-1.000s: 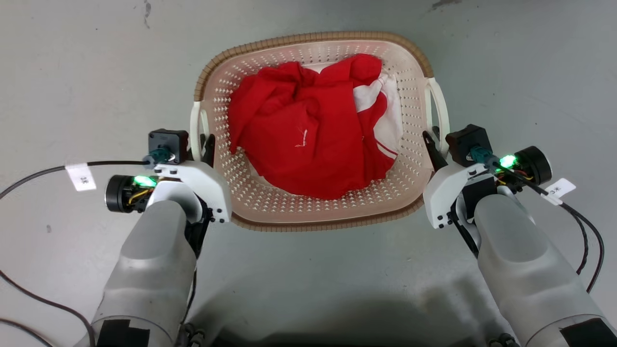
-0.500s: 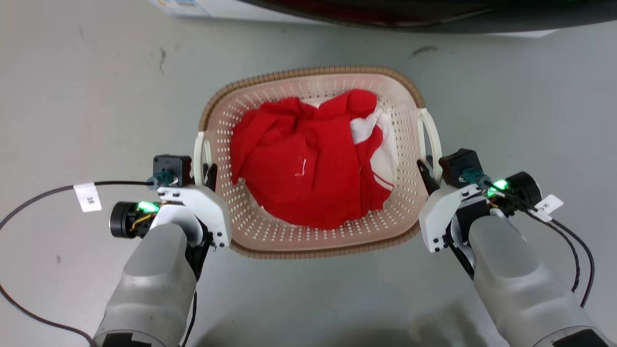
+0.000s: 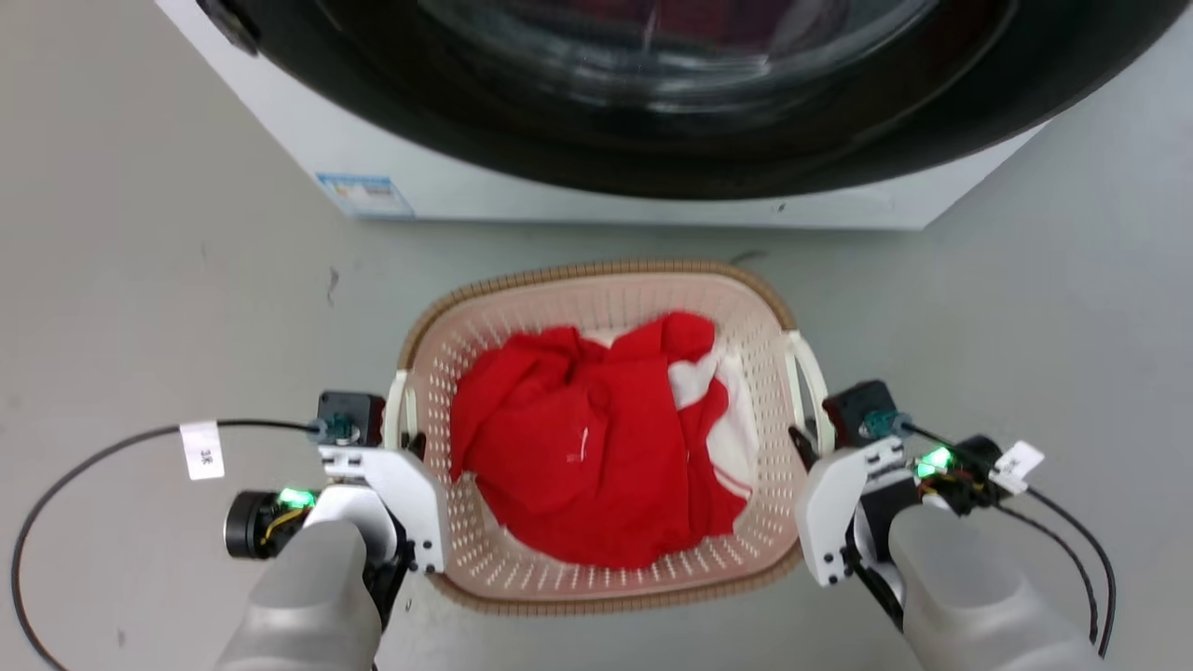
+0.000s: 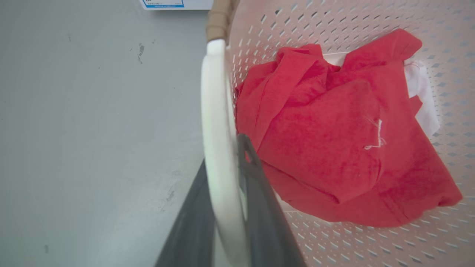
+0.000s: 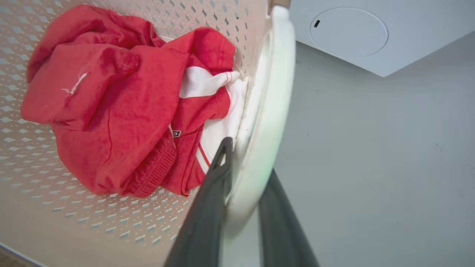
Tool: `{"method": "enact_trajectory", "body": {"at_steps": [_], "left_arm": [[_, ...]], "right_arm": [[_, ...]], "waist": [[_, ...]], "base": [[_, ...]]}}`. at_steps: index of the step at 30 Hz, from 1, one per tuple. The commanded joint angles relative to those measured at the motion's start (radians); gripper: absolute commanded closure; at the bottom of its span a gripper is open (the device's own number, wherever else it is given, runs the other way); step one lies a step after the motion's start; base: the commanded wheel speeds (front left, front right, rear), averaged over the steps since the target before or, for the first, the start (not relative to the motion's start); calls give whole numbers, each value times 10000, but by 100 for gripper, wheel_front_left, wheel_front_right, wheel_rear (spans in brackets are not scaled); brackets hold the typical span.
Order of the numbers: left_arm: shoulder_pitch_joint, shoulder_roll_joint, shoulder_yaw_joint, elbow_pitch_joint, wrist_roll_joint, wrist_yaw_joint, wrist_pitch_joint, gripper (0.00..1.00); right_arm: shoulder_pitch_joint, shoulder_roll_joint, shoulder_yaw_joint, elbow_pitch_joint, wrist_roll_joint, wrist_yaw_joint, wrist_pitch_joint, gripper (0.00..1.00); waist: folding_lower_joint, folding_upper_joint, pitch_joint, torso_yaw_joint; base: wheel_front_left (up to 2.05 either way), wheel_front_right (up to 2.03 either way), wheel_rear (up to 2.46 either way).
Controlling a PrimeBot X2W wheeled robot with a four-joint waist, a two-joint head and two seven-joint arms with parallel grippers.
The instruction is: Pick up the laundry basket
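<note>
Cream laundry basket point(image 3: 606, 308) still gripped; washer point(image 3: 559, 205) now in view.

Cream perforated laundry basket point(image 3: 606, 308), brown rim, white handles, upright, possibly off the floor.

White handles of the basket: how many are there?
2. One handle is on the laundry basket's left side, in the left gripper; the other, on its right side, in the right gripper.
</note>
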State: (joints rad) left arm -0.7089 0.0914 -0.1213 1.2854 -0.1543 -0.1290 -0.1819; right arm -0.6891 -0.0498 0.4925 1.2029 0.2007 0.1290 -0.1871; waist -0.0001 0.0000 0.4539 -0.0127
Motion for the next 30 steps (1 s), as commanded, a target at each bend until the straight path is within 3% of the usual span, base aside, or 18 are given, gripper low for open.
{"method": "enact_trajectory", "body": {"at_steps": [1, 17, 30], "left_arm": [[244, 37, -89, -9, -75, -7, 79, 100], [1850, -67, -1280, 5, -1328, -11, 1623, 100], [2100, 259, -2373, -177, -2285, -11, 2611, 100]], "right_arm": [[273, -7, 248, 8, 153, 32, 118, 100], [1587, -4, 1646, 325, 1772, 30, 1687, 100], [1793, -7, 2273, 377, 2637, 30, 2683, 100]], "waist": [[1, 0, -999, -250], [1, 0, -4145, -583], [1, 0, -4911, -530]], "base": [[0, 0, 0], [0, 0, 0], [0, 0, 0]]}}
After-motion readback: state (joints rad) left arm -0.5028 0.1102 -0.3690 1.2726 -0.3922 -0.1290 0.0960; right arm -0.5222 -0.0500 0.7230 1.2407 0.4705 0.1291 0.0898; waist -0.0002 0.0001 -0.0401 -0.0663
